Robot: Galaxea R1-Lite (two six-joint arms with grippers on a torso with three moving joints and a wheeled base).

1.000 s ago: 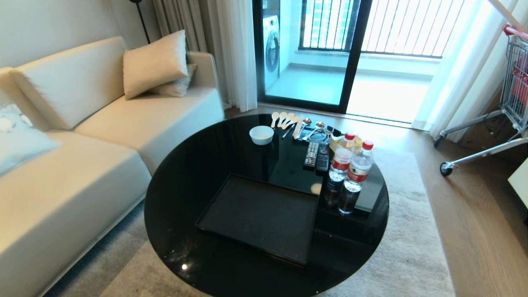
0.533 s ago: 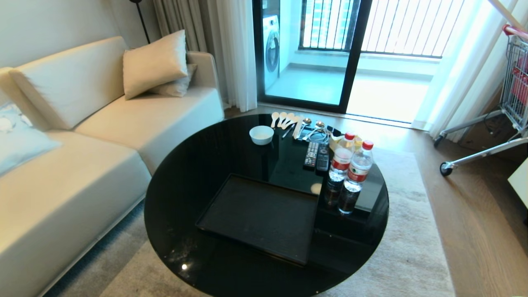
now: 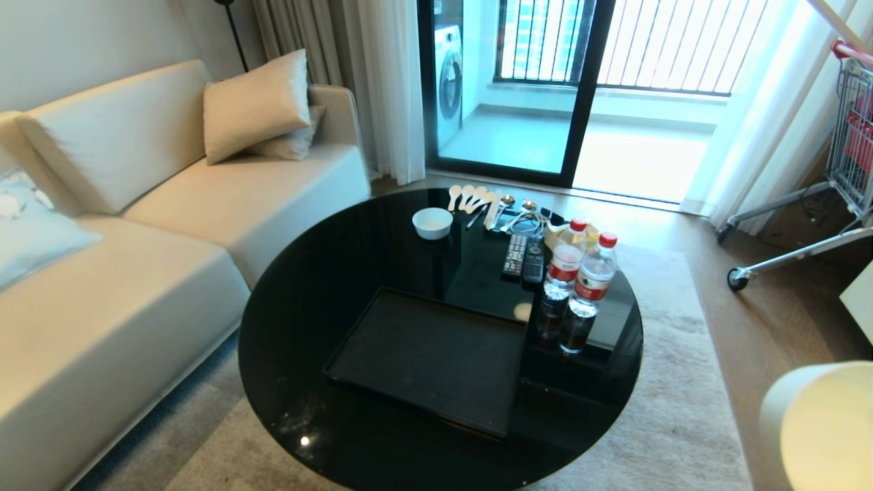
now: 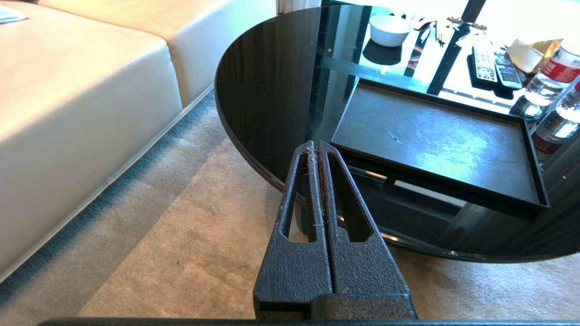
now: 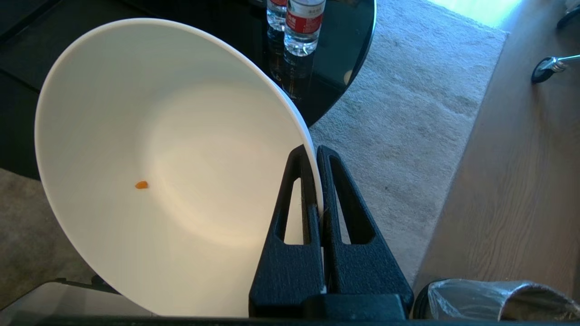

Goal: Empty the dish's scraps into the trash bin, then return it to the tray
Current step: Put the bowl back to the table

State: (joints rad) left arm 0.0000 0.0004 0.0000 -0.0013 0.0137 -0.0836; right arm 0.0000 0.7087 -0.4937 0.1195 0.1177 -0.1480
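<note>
A round black glass desk (image 3: pixel 307 320) stands on a pale rug beside a cream sofa (image 3: pixel 123 273) with cushions. The black tray (image 3: pixel 430 358) lies bare on the near part of the desk.

The right hand (image 5: pixel 316 151) is clenched on the rim of the dish (image 5: pixel 163 167), one finger inside the wall and one outside. The dish is tilted on its side, off the desk's near right edge and above the rug. A single small orange scrap (image 5: pixel 141 184) clings to its inner wall. In the head view the dish shows as a pale curved shape at the lower right corner. Close under the right arm lies the plastic-lined rim of the trash bin (image 5: pixel 494 296).

The left hand (image 4: pixel 317 147) is clenched on nothing and hangs over the rug, just short of the desk's near edge.

On the far side of the desk sit a smaller white bowl (image 3: pixel 432 222), a fan of spoons (image 3: pixel 470 198), two remote controls (image 3: pixel 524 259) and two water bottles (image 3: pixel 580 290) with red caps and red labels; the label writing is too small to read. Beyond are a glass balcony door, a washing machine (image 3: pixel 449 82) and a wheeled metal cart (image 3: pixel 839 170) at the right.
</note>
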